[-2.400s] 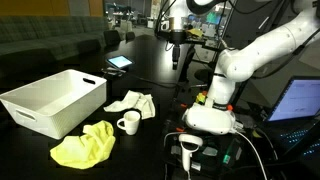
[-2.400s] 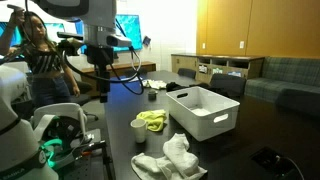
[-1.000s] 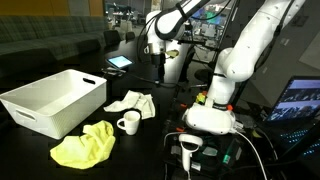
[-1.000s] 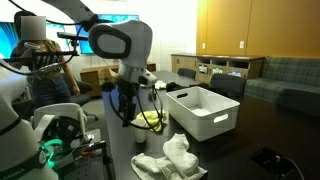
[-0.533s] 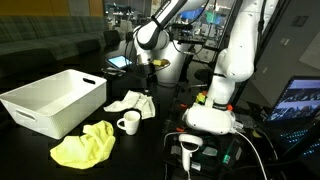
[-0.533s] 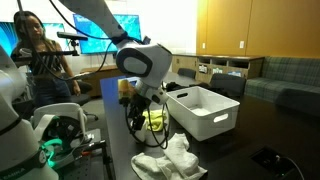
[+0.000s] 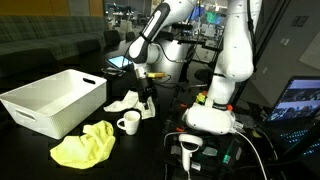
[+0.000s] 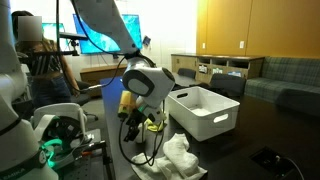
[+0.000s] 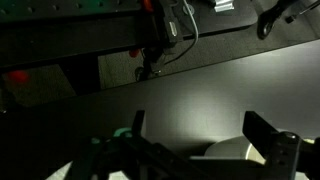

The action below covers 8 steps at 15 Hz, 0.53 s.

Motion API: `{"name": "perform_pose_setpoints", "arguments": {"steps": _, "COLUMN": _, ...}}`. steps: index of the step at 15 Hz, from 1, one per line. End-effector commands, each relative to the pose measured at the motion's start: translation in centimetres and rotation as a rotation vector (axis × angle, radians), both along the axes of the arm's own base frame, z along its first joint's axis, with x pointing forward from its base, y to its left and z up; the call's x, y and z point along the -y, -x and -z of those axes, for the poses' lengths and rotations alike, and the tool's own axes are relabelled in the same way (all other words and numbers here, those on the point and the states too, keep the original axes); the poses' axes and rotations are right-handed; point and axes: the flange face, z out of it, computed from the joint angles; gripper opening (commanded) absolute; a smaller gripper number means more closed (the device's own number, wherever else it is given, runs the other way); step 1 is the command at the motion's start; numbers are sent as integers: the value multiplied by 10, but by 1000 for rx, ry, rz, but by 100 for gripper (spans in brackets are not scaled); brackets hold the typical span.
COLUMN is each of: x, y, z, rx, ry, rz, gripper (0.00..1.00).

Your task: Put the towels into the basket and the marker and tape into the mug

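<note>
The white basket (image 7: 55,100) (image 8: 205,112) stands on the dark table. A yellow towel (image 7: 84,146) lies in front of it, and part of it shows behind the arm (image 8: 153,123). A crumpled white towel (image 7: 128,102) (image 8: 172,155) lies beside the small white mug (image 7: 128,123). My gripper (image 7: 147,102) (image 8: 133,132) hangs low over the white towel, just behind the mug. In the wrist view the gripper (image 9: 200,130) is open, its dark fingers (image 9: 265,135) wide apart over a pale rounded shape (image 9: 235,152). Marker and tape are hidden.
The robot's white base (image 7: 210,118) stands close beside the towels. A laptop (image 7: 298,100) glows at the table's edge. A person (image 8: 40,65) and a monitor (image 8: 95,40) are beyond the table. A tablet (image 7: 118,62) lies further back.
The arm has swung down from high over the table's far side. The gripper now sits low over the white towel by the mug, still open.
</note>
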Motion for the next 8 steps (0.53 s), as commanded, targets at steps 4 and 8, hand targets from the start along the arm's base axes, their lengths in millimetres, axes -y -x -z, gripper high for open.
{"name": "perform_pose_setpoints", "arguments": {"steps": 4, "x": 3, "y": -8, "z": 39, "rx": 7, "ry": 22, "rz": 148, "gripper": 100}}
{"name": "perform_pose_setpoints", "arguments": {"steps": 8, "x": 14, "y": -16, "z": 53, "rx": 38, "ry": 98, "rz": 220, "gripper": 100}}
